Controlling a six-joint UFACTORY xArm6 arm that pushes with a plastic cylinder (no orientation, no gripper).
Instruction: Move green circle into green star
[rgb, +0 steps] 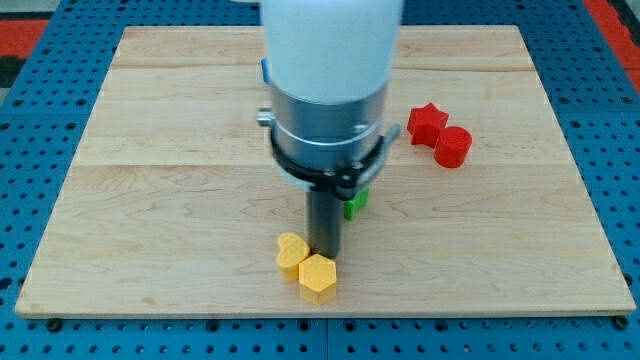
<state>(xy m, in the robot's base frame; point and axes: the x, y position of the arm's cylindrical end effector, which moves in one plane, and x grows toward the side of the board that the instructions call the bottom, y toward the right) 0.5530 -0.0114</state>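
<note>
Wooden counter (150, 150), arm body blocking centre. Rod's tip (323, 250) down just behind yellow heart (291, 253) and yellow hexagon (318, 278). No jaws on this rig. Green block (356, 201) peeking right of rod, shape unclear; other green one hidden. Probably mid-approach; next push direction unclear. Red star (427, 122), red cylinder (453, 146) far right.

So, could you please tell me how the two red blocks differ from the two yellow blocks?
The red star and red cylinder sit at the view's right, well away from my tip. The yellow heart and yellow hexagon sit near the view's bottom, right beside my tip. Both pairs appear to touch within themselves.
</note>
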